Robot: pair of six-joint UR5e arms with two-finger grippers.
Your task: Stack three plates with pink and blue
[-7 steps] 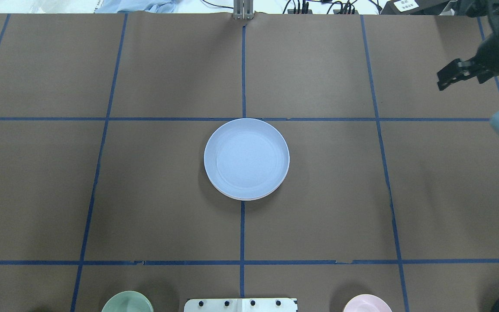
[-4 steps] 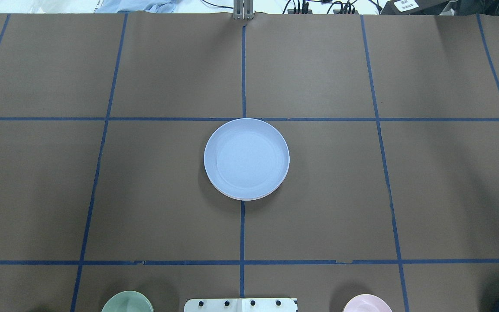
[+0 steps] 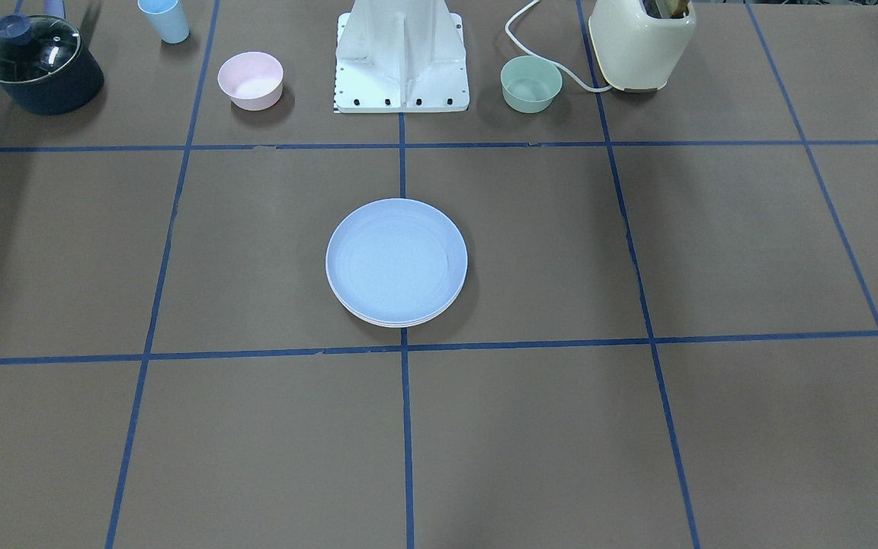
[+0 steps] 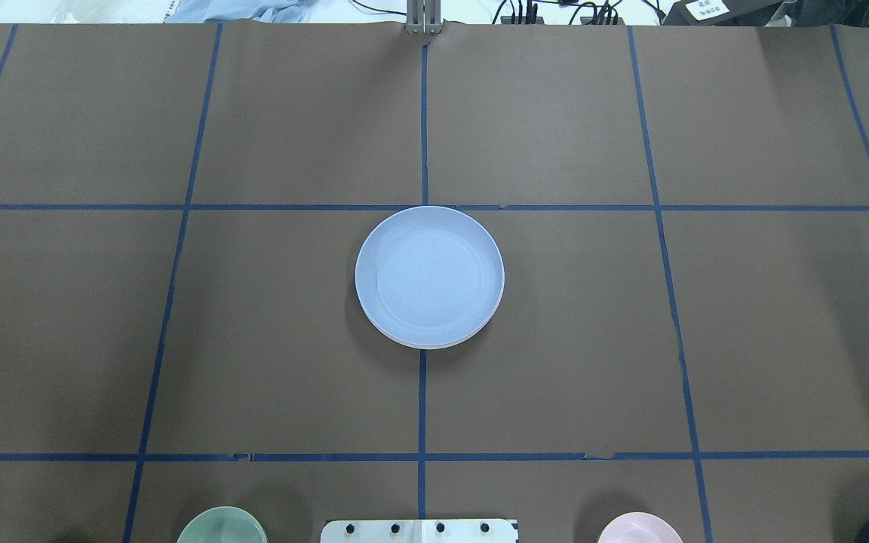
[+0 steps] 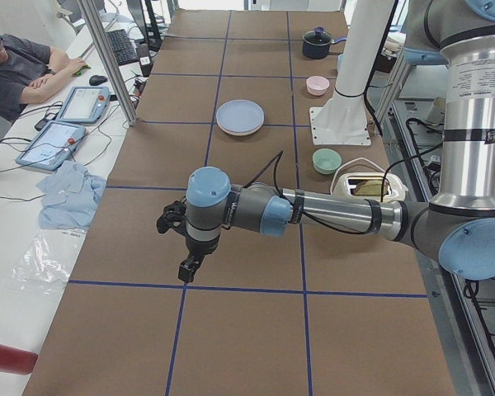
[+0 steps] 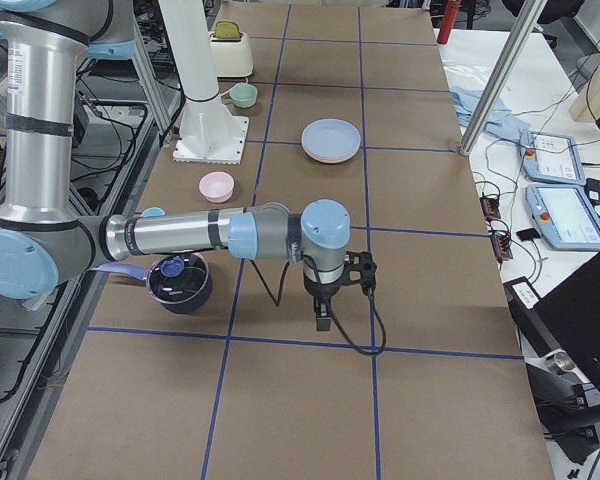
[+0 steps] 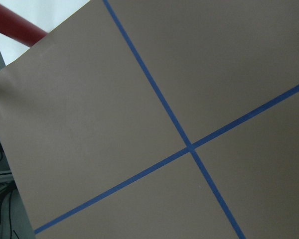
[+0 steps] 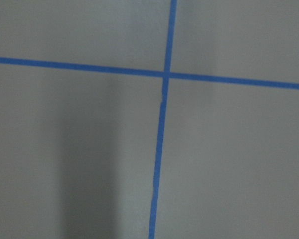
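Reaching high over opposite ends of the brown table [image 4: 253,113], the left arm [image 5: 338,216] and right arm [image 6: 180,235] framed broad open squares between them. The three plates [image 4: 429,277], pale blue topmost, sat stacked midway between the left gripper [image 5: 186,268] and right gripper [image 6: 322,318], far from both. Whether either gripper stood parted or closed could not be told.

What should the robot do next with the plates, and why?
Probably nothing more: leave both arms parked. The blue plate tops the pile mid-table, lower rims peeking out beneath, while the left gripper and right gripper hang far off.
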